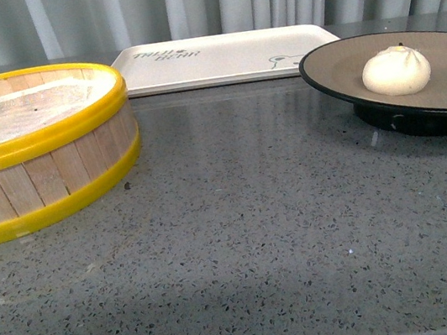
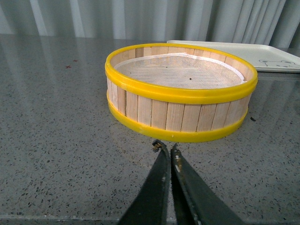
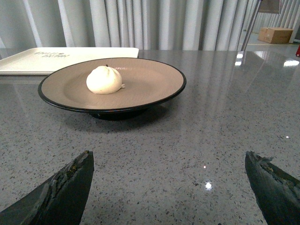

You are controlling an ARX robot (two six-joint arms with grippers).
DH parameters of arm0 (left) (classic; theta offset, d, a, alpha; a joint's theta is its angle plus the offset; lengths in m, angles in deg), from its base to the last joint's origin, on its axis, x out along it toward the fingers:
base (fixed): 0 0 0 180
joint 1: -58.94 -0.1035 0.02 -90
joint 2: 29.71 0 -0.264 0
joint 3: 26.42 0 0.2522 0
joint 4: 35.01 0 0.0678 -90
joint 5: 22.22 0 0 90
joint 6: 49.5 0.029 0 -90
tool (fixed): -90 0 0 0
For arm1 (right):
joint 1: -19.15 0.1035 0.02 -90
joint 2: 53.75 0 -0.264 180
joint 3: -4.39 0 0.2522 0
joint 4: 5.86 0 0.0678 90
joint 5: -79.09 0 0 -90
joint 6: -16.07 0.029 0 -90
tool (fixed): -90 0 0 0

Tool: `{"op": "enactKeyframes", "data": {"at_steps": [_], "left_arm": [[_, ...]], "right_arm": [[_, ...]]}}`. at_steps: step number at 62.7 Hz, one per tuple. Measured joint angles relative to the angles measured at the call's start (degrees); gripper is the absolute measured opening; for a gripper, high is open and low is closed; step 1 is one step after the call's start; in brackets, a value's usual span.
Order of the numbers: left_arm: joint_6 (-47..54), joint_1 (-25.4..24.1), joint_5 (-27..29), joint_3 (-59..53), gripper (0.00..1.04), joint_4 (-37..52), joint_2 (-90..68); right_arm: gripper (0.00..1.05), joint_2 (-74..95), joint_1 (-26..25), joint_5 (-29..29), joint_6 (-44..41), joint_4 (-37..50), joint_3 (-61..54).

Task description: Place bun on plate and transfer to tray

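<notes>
Clenched tight, the left hand point(image 2: 166, 147) had its two dark fingers pressed together with nothing between them, the tips pointing at the near wall of the steamer basket point(image 2: 180, 93) and stopping just short of it. The right hand point(image 3: 168, 157) was released, its fingers spread wide apart and empty, and it faced the plate point(image 3: 150, 82) from a little way off.

Everything rested on a speckled grey desk point(image 1: 260, 238), with a pale pleated curtain point(image 1: 205, 0) behind it. The steamer basket, wooden-slatted with yellow bands at top and bottom, stood on the left side of the front view, and a white liner point(image 1: 11, 116) lay inside it. The cream-white tray point(image 1: 223, 59) lay flat at the back of the desk, between basket and plate, with dark lettering near one corner and a small drawing near another. The plate, tan inside with a black rim, stood on the desk to the right, in front of the tray's right corner. The bun point(image 1: 396, 70) sat on the plate, near its middle, pinched top upward.
</notes>
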Motion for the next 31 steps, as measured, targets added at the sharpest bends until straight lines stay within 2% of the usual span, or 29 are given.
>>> {"op": "enactKeyframes", "data": {"at_steps": [14,16,19,22,25,31], "left_arm": [[0.0,0.0,0.0,0.0,0.47,0.0,0.0],[0.0,0.0,0.0,0.0,0.53,0.0,0.0],[0.0,0.0,0.0,0.0,0.62,0.0,0.0],[0.0,0.0,0.1,0.0,0.69,0.0,0.0],[0.0,0.0,-0.1,0.0,0.76,0.0,0.0],[0.0,0.0,0.0,0.0,0.92,0.0,0.0]], "right_arm": [[0.96,0.0,0.0,0.0,0.0,0.0,0.0],[0.96,0.7,1.0,2.9,-0.6,-1.3,0.4],[0.96,4.5,2.9,12.5,-3.0,-5.3,3.0],[0.96,8.8,2.4,16.5,-4.7,-4.4,5.2],[0.96,13.1,-0.3,15.6,-5.6,-1.6,7.6],[0.96,22.9,-9.0,7.7,-5.4,8.2,13.9]]}}
